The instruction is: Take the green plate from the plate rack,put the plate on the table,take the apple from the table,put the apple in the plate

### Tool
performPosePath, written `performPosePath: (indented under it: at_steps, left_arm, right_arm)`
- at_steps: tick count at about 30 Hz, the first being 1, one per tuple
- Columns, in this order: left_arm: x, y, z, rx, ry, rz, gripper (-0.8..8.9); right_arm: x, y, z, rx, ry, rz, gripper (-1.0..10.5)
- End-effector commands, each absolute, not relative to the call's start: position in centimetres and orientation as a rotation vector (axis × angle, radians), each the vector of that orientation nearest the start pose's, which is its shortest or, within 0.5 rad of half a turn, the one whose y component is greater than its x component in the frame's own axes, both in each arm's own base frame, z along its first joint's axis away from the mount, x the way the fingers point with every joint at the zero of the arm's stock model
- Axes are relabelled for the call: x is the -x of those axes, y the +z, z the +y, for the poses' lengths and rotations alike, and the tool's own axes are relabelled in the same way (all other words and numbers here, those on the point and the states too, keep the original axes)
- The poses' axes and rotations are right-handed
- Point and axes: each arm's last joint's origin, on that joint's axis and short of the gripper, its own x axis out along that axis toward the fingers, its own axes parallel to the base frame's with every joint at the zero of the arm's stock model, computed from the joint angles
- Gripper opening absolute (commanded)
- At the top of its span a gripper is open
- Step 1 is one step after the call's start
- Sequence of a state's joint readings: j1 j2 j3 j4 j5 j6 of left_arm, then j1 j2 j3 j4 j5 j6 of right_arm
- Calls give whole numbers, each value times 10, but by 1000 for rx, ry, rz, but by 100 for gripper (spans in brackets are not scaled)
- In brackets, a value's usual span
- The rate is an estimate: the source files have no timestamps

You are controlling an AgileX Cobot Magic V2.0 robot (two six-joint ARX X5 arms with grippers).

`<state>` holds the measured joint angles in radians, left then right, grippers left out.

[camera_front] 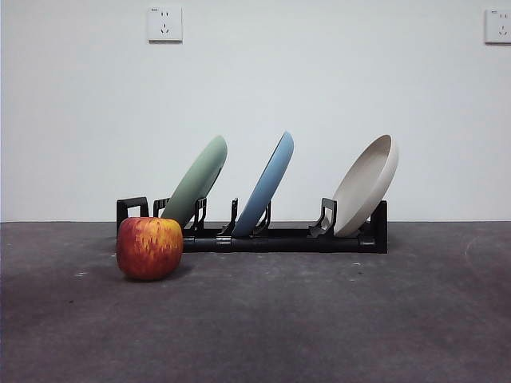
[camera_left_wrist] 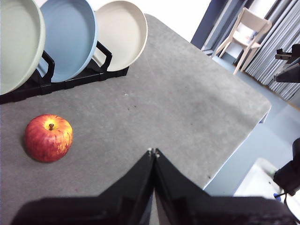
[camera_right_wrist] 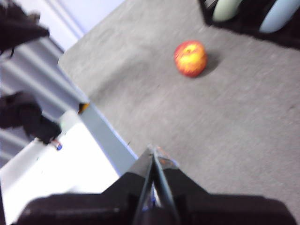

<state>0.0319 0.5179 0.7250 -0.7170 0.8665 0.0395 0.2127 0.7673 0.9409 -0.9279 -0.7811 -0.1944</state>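
The green plate [camera_front: 201, 180] leans in the leftmost slot of the black plate rack [camera_front: 279, 238]; it also shows in the left wrist view [camera_left_wrist: 18, 44] and the right wrist view [camera_right_wrist: 227, 9]. The red apple [camera_front: 149, 247] rests on the table [camera_front: 319, 319] just in front of the rack's left end, also seen as the apple [camera_left_wrist: 48, 137] and the apple [camera_right_wrist: 191, 58]. My left gripper [camera_left_wrist: 153, 152] is shut and empty, well away from the apple. My right gripper [camera_right_wrist: 153, 150] is shut and empty over the table's edge. Neither arm shows in the front view.
A blue plate [camera_front: 267, 182] and a beige plate [camera_front: 369, 183] lean in the rack's middle and right slots. The table edge [camera_left_wrist: 243, 136] drops to the floor. A chair [camera_left_wrist: 243, 30] stands beyond the table.
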Motion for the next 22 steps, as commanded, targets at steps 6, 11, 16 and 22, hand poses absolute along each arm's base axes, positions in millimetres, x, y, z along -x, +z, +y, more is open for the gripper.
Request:
performPosePath:
  at_steps: [6,11,16,22]
  left_arm:
    - [-93,305,-19,148,-828,432,44]
    - [-93,305,-18,139,-782,440,569]
    - [-93,305,-18,139,-780,439,570]
    - [-96,304,-18,143,-780,449,569]
  right_arm:
    - [-119,329,50,-5,1047,622,93]
    - [-119,329,50,-37,1033,643,657]
    - [-120,329,50,-48,1029,650,663]
    - [-120,329,50,-48,1029,651,662]
